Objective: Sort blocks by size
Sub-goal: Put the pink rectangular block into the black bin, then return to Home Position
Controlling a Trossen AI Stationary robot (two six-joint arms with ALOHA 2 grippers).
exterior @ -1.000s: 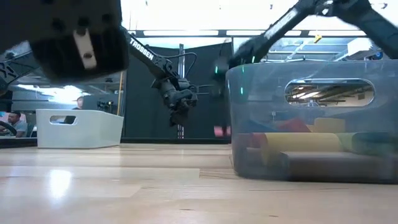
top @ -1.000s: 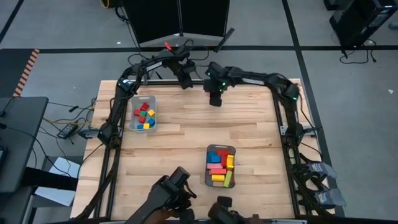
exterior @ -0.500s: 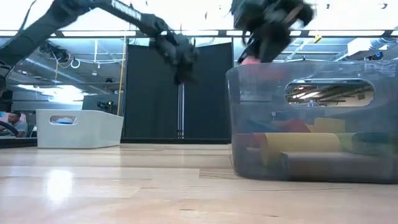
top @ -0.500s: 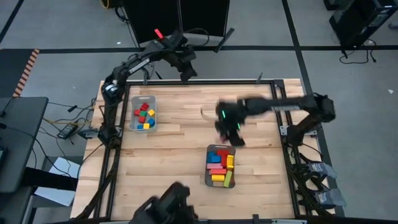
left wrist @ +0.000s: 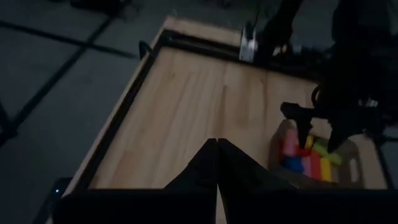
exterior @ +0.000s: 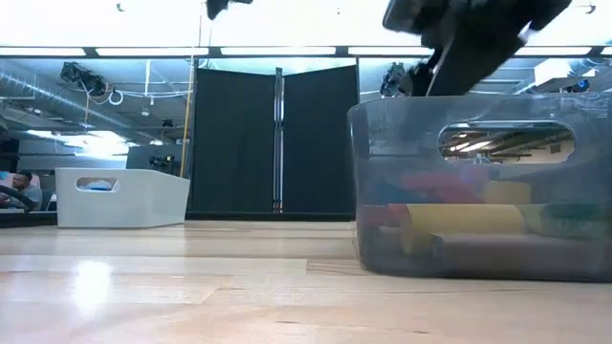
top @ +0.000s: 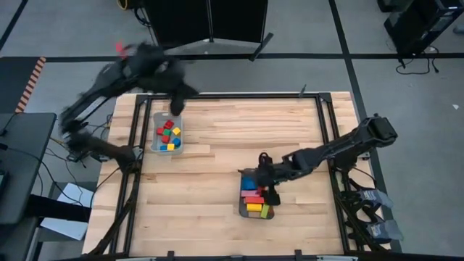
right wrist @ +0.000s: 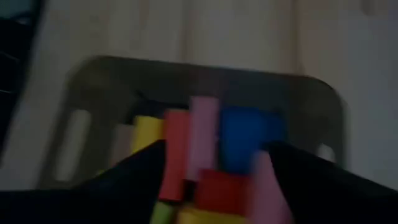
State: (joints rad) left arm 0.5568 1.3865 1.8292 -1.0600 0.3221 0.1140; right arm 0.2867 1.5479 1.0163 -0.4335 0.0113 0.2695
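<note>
From above, the right gripper (top: 265, 183) hangs over the far end of the near tray (top: 242, 206), which holds the longer bars (top: 255, 197) in red, pink, blue, yellow and green; the left gripper (top: 175, 106) hovers just beyond the far tray (top: 155, 130), where the small cubes (top: 168, 135) sit, and no blocks lie loose on the table (top: 217, 145). At table height the near tray's clear wall (exterior: 478, 191) fills the right side, bars stacked inside, with the right arm's dark bulk just above its rim; the white far tray (exterior: 120, 196) stands well apart at left. The left wrist camera shows its own fingers (left wrist: 208, 165) pressed together, tips meeting, holding nothing. The right wrist camera looks down into the bars, fingers (right wrist: 277, 180) spread apart on either side of a pink one (whether they carry anything is too blurred to tell). My judgement: this is a placing or tidying move at the bar tray, best done by descending straight, keeping clear of the rim, and releasing low so nothing bounces out.
</note>
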